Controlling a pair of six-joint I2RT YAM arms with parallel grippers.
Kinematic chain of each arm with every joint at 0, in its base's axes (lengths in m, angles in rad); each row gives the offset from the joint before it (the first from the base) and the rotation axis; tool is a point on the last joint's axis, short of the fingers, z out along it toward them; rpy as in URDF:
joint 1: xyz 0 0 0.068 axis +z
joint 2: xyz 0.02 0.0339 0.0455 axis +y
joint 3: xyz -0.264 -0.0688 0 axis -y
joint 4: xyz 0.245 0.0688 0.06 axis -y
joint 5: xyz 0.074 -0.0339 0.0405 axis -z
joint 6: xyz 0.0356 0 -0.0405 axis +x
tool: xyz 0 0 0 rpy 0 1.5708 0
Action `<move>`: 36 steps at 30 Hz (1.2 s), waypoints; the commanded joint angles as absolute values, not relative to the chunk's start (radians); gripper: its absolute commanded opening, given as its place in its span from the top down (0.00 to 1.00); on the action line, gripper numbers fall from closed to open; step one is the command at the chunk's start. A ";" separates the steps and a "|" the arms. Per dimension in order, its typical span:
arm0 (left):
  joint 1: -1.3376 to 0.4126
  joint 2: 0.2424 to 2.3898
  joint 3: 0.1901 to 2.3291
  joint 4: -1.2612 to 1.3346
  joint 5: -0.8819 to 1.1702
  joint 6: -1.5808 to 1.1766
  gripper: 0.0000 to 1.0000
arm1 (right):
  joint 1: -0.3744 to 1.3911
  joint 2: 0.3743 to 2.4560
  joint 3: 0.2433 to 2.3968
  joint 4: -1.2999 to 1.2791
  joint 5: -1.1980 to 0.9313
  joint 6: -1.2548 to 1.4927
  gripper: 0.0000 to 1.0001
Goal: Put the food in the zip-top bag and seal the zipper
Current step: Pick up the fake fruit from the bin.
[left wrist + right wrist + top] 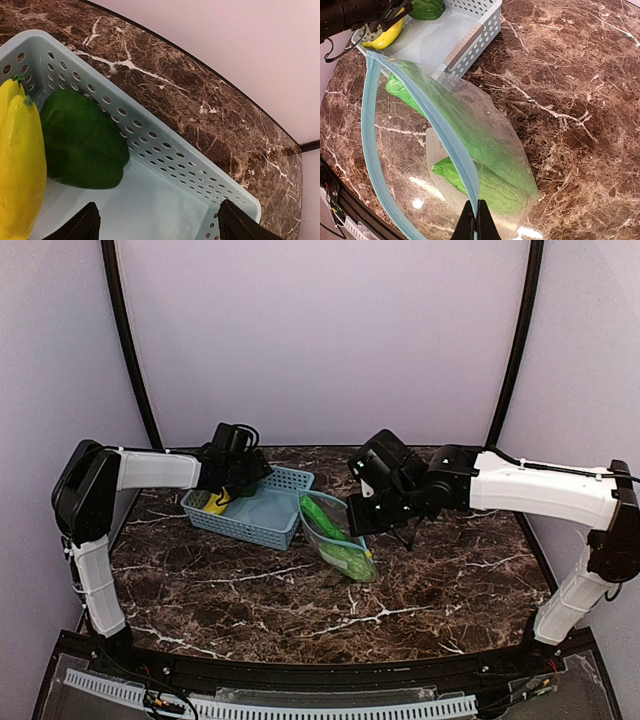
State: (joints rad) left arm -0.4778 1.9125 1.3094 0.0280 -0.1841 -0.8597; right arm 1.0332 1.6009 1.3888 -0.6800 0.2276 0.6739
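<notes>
A dark brown, white-veined marble worktop (250, 590) carries everything. Near its middle a small clear crinkly plastic zip-top bag (485, 145) lies slanting from far left to near right, just to the right of a basket. Two long green plastic cucumber-like pieces (490, 185) show through the film, inside the bag. The bag's mouth gapes: its thin light-blue zipper strip (427, 120) splits into two separate lines that meet at the mouth's two ends. The right end effector's two black fingers are pressed together, pinching one side of the zipper strip partway along the mouth and holding this edge of the bag up.

Farther back and to the left stands a light-blue perforated plastic basket (265, 515), touching or almost touching the bag's far end. At its left end lie a yellow plastic banana (17, 170) and a dark green plastic bell pepper (82, 142), side by side and touching. The rest of the basket floor is bare. The left end effector (157, 227) hangs over the basket, its fingers spread wide and gripping nothing.
</notes>
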 commanded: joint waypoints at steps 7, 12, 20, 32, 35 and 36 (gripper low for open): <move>-0.456 1.893 1.342 -0.026 -0.233 -0.732 0.20 | 1.012 1.600 1.392 -0.647 0.207 0.630 1.00; -0.450 1.841 1.366 -0.138 -0.206 -0.563 0.19 | 1.006 1.604 1.391 -0.641 0.198 0.623 1.00; -0.372 1.813 1.333 -0.250 -0.230 -0.476 0.14 | 1.004 1.621 1.403 -0.637 0.187 0.615 1.00; -0.332 1.951 1.438 -0.349 -0.245 -0.318 0.22 | 0.999 1.657 1.431 -0.637 0.173 0.613 1.00; -0.328 1.974 1.458 -0.356 -0.261 -0.308 0.26 | 0.999 1.662 1.436 -0.637 0.173 0.614 1.00; -0.327 1.983 1.465 -0.360 -0.266 -0.307 0.28 | 0.999 1.663 1.437 -0.637 0.173 0.615 1.00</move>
